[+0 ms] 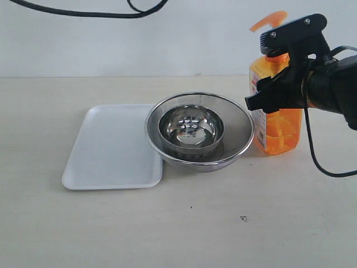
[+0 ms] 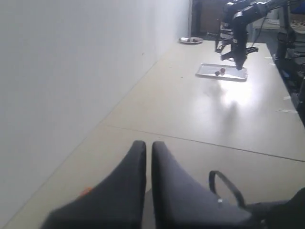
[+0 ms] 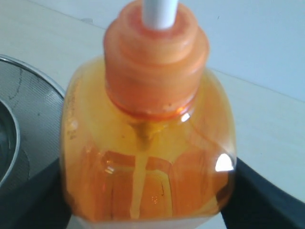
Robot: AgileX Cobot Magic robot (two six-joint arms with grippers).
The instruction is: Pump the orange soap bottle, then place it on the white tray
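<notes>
The tall translucent orange soap bottle with an orange pump head [image 1: 281, 128] stood upright on the pale tabletop [image 1: 223, 223], close to its far edge and toward the right end. It was not on the flat white rectangular tray [image 1: 106, 145], which lay well apart from it toward the left end. Between them sat a round steel mesh bowl [image 1: 234, 120] with a smaller shiny steel bowl [image 1: 192, 131] inside. The mesh bowl's rim overlapped the tray's right edge, and the bottle stood just beside the bowl on its other side.

The right tool [image 3: 147, 195] reached in from the right end and straddled the bottle. Its black fingers [image 3: 33, 195] were spread wide and pressed against the bottle's two opposite sides below the shoulder. In the right wrist view the white stem rose from the orange collar.

The left tool [image 2: 148, 145] hung over bare tabletop beside a white wall, its two dark fingers drawn together to a thin slit and holding nothing.
</notes>
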